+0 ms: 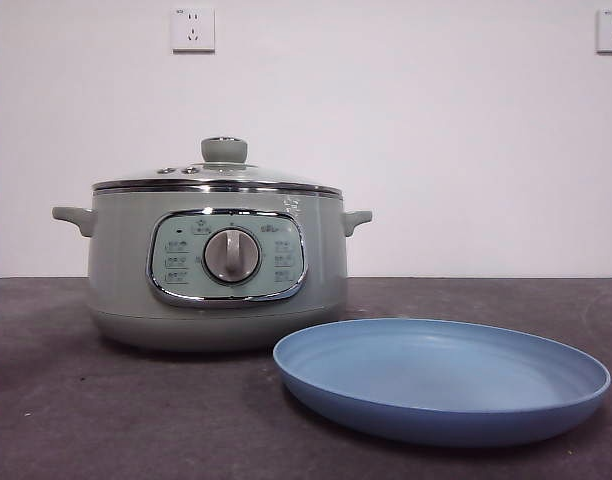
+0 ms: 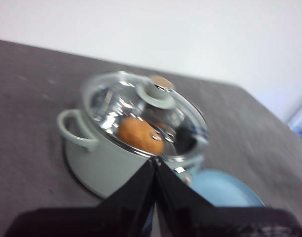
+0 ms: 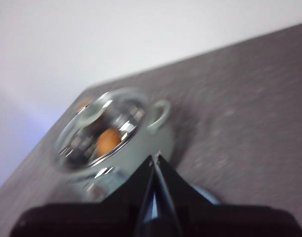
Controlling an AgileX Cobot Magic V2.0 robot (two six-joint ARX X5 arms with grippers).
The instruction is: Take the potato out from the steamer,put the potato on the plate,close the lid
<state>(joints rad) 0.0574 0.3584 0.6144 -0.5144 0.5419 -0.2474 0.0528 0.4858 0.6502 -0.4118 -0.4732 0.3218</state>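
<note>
The sage-green steamer stands at the left of the table with its glass lid on. The blue plate lies empty in front of it to the right. In the left wrist view the orange-brown potato shows through the lid inside the steamer. My left gripper is shut and empty, above and short of the pot. The right wrist view shows the potato inside the steamer too. My right gripper is shut and empty, away from the pot. Neither arm shows in the front view.
The dark grey table ends at a white wall with two sockets. The plate's edge shows past the steamer in the left wrist view.
</note>
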